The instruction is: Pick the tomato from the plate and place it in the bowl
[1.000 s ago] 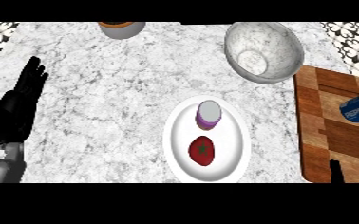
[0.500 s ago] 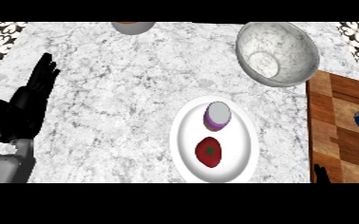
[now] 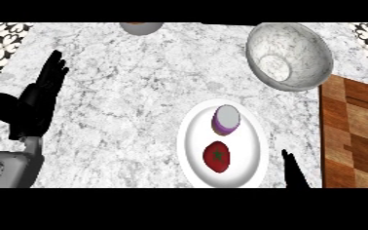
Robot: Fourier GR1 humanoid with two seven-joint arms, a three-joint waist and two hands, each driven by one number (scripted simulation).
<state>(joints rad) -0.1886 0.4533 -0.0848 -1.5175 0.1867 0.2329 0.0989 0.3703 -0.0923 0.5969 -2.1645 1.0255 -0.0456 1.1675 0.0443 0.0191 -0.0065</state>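
A: We start at the left edge; our left robot hand [image 3: 42, 97] stands there over the counter [image 3: 129, 102], fingers straight and pointing up the view, holding nothing; we read it as resting, well apart from everything the task names.

B: Agreed; moving right we meet the white plate [image 3: 188, 151], and on it two things; a purple container [image 3: 226, 120] on the far part, and the tomato [image 3: 217, 157] on the near part, just beside the container, though we cannot tell whether they touch.

A: The tomato is close to round, red with a dark green stem mark facing up; so we see no long axis that would force one approach over another.

B: Then the right robot hand [image 3: 293, 171]; only dark fingers show, rising from the lower edge just past the plate's right rim; they look straight and hold nothing.

A: That is the relation the move turns on, in our judgement; the tomato lies to the left of the right robot hand and slightly farther up the view, near; the left robot hand is far off across bare counter; so the right one is plainly nearer.

B: And the marble bowl [image 3: 289, 56] sits at the far right, beyond the plate, beside the wooden board [image 3: 345, 126]; it is tipped so that its opening faces us; also the right arm's side.

A: So we would reach leftward with the right, minding the container.
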